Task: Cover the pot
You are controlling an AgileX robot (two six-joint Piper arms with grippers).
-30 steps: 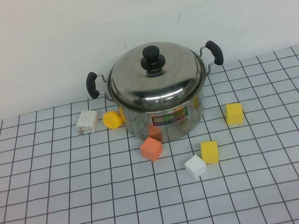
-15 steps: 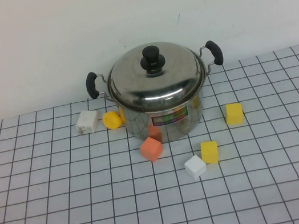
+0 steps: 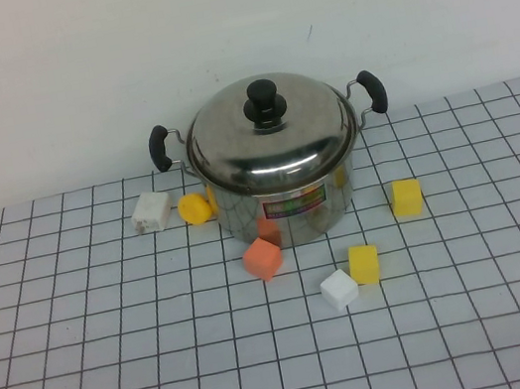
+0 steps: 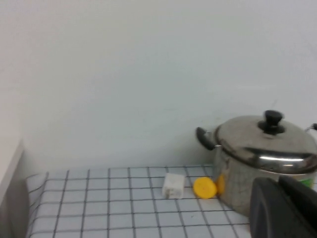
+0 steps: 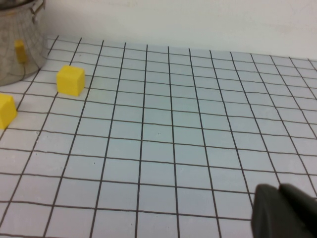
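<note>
The steel pot (image 3: pixel 288 208) with two black side handles and a colourful label stands at the back middle of the checked table. The domed steel lid (image 3: pixel 273 142) with a black knob (image 3: pixel 265 101) sits on the pot. Neither gripper shows in the high view. In the left wrist view my left gripper (image 4: pixel 276 182) is shut and empty, in front of the pot and apart from it. In the right wrist view my right gripper (image 5: pixel 277 189) is shut and empty over bare table, far to the right of the pot's wall (image 5: pixel 17 44).
Small blocks lie round the pot: a white block (image 3: pixel 151 211) and a yellow disc (image 3: pixel 196 208) on its left, an orange cube (image 3: pixel 263 257), a white cube (image 3: pixel 339 288) and a yellow cube (image 3: pixel 364 263) in front, another yellow cube (image 3: pixel 407 197) on its right. A white wall stands behind.
</note>
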